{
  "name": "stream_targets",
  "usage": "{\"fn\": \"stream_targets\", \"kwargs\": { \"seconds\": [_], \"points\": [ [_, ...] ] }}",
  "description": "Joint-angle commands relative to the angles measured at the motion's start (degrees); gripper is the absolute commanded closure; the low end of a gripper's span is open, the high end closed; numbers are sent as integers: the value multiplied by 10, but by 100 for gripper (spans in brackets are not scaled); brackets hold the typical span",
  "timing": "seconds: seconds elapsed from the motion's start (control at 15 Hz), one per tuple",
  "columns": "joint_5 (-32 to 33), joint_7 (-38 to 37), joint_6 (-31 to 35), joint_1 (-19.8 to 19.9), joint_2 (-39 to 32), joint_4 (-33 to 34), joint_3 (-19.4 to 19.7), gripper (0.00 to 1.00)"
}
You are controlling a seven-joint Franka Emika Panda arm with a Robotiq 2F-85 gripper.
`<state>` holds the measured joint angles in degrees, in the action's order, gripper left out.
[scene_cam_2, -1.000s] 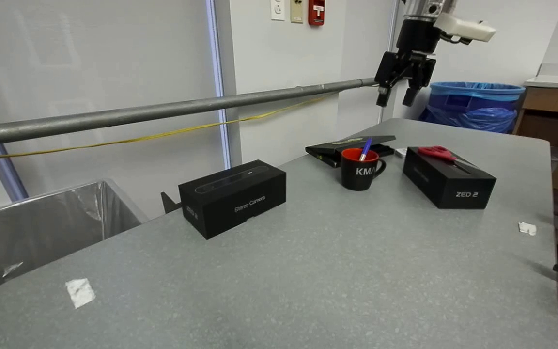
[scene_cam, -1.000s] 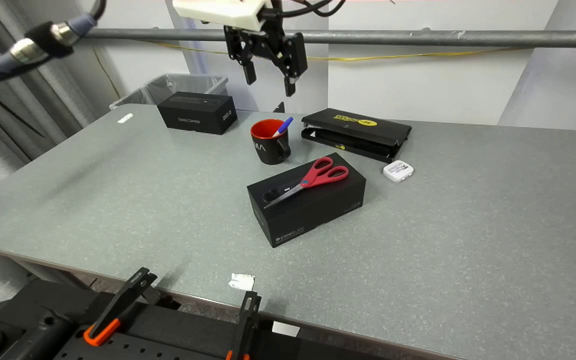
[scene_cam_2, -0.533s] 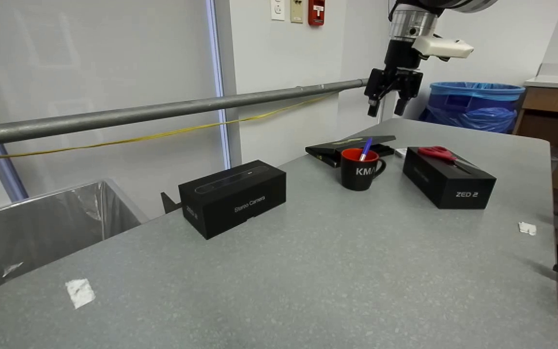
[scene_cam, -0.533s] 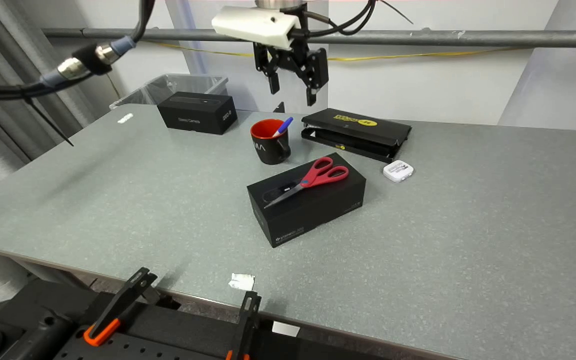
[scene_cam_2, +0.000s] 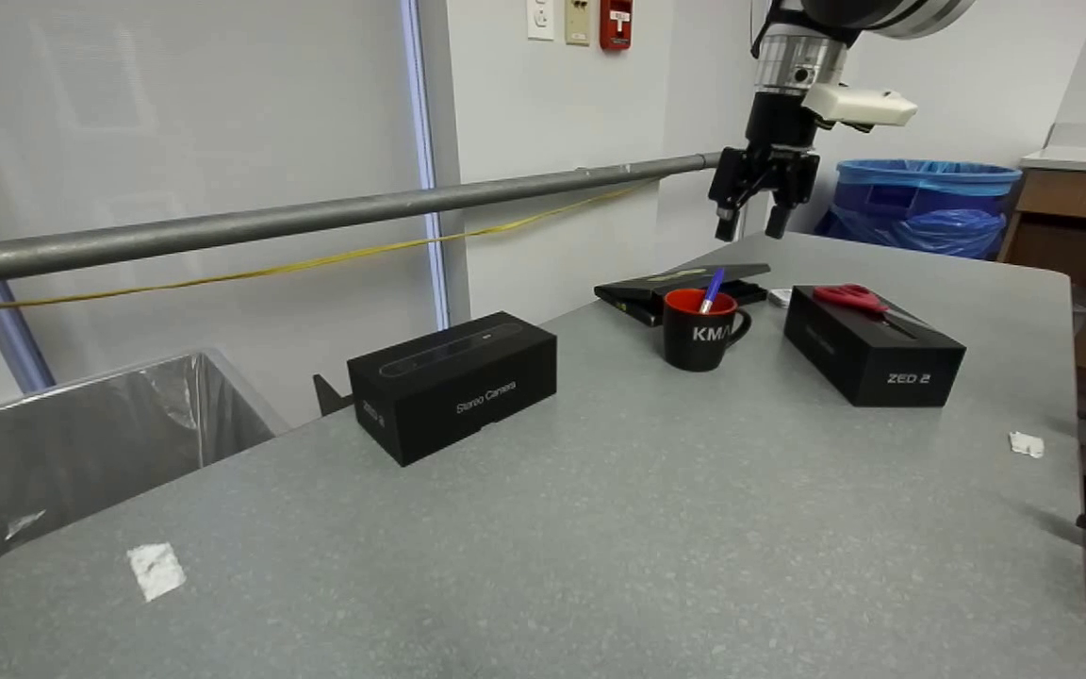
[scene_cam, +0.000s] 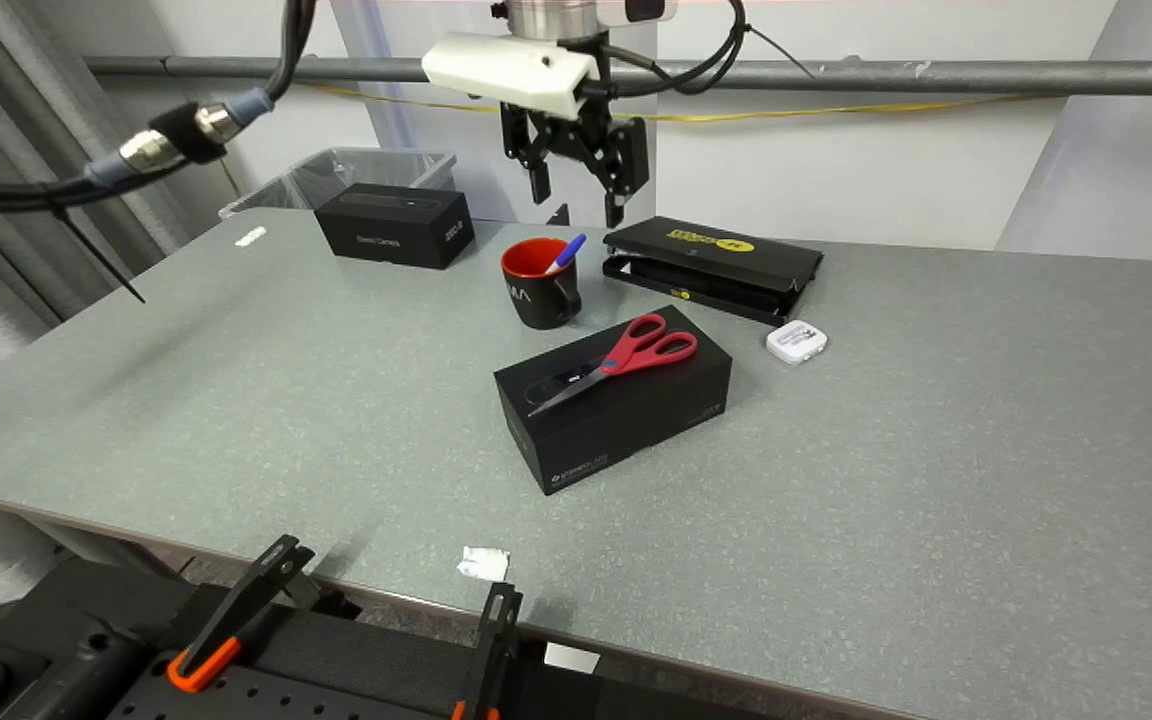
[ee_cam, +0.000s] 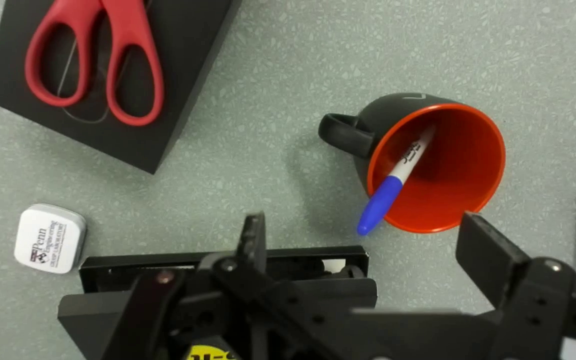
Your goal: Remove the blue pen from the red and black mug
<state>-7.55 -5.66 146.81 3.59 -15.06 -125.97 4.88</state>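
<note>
The mug (scene_cam: 534, 303) is black outside with a red interior and rim. It stands upright on the grey table, and also shows in an exterior view (scene_cam_2: 692, 351) and the wrist view (ee_cam: 460, 190). The blue pen (scene_cam: 567, 254) leans inside it, its blue cap above the rim and its white end down in the mug. The pen also shows in an exterior view (scene_cam_2: 713, 286) and the wrist view (ee_cam: 384, 201). My gripper (scene_cam: 577, 203) is open and empty, above the mug and apart from it. In the wrist view my gripper's (ee_cam: 366, 240) fingers are spread wide, with the cap tip seen between them.
A black box (scene_cam: 626, 430) with red scissors (scene_cam: 636, 348) stands beside the mug. A flat black box (scene_cam: 716, 255) with a raised lid lies near the wall. A white case (scene_cam: 796, 342) lies beside it. Another black box (scene_cam_2: 458, 382) stands farther along. A pipe (scene_cam: 836, 77) runs along the wall.
My gripper moved right in one exterior view and left and lower in another, then came down slightly. It stays open. The mug and pen have not moved.
</note>
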Motion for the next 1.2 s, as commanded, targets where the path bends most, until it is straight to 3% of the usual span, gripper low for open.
{"fn": "stream_targets", "kwargs": {
  "seconds": [0.0, 1.13],
  "points": [
    [-13, 24, -22, 15, -31, 30, -8, 0],
    [-34, 61, -55, 28, -107, 110, -40, 0]
  ]
}}
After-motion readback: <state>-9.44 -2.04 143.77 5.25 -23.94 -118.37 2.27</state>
